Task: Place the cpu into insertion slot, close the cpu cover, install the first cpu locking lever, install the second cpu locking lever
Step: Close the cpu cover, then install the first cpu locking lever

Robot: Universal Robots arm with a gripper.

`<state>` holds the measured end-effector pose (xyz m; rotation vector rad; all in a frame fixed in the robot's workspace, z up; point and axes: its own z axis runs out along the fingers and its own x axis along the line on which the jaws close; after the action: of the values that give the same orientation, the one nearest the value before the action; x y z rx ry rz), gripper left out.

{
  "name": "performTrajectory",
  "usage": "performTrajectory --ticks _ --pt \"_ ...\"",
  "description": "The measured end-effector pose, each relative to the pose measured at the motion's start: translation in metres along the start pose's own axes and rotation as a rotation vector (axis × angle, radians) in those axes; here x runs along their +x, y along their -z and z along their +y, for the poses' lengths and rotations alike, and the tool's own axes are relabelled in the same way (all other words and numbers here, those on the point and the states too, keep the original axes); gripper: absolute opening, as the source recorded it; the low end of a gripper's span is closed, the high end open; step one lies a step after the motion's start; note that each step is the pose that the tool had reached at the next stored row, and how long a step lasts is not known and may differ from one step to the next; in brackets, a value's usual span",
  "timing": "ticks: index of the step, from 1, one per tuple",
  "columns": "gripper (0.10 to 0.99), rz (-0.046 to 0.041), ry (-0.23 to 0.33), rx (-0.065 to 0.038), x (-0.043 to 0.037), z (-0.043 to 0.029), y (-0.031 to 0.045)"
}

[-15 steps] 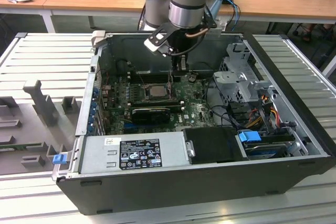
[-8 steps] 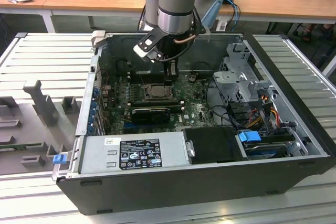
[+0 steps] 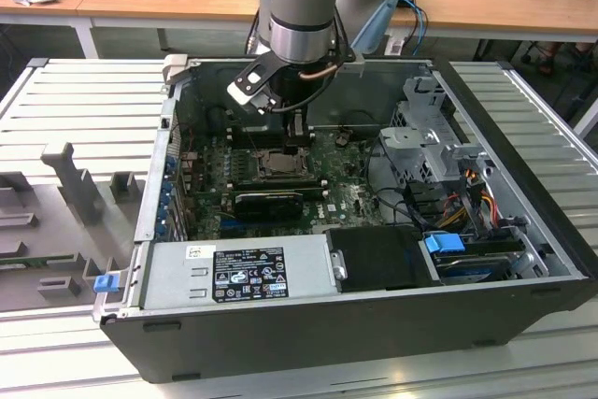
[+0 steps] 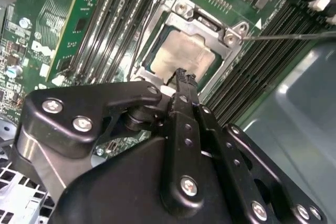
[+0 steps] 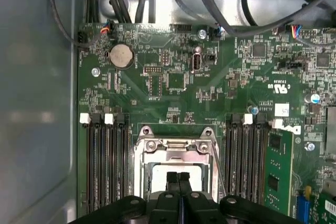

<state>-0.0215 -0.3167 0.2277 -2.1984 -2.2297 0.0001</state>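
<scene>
The cpu (image 4: 185, 55) is seated in the insertion slot (image 3: 271, 166), at 10 o'clock from the case (image 3: 374, 324) middle in the exterior view, the cpu cover (image 4: 203, 20) appears lowered, the claw (image 5: 178, 178), fingers pressed together and empty, is poised over the cpu's edge, and a lever wire (image 4: 294, 35) appears unlatched, so both lever steps likely remain.

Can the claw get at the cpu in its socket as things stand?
Likely yes: the claw is right over the cpu, nothing lies between them, and the cpu cover's cut-out leaves its middle bare.

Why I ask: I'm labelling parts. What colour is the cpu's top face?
Pale silvery-beige; the second wrist view shows the cpu best.
</scene>
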Motion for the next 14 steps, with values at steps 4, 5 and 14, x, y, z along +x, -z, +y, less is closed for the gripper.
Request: performTrajectory --ticks 4,5,14 --pt "0.106 0.0000 0.000 0.000 0.0001 -0.0036 0.0000" --pt "0.106 0.0000 0.000 0.000 0.0001 -0.0053 -0.0001" --pt "0.106 -0.0002 0.000 0.000 0.0001 -0.0116 0.0006"
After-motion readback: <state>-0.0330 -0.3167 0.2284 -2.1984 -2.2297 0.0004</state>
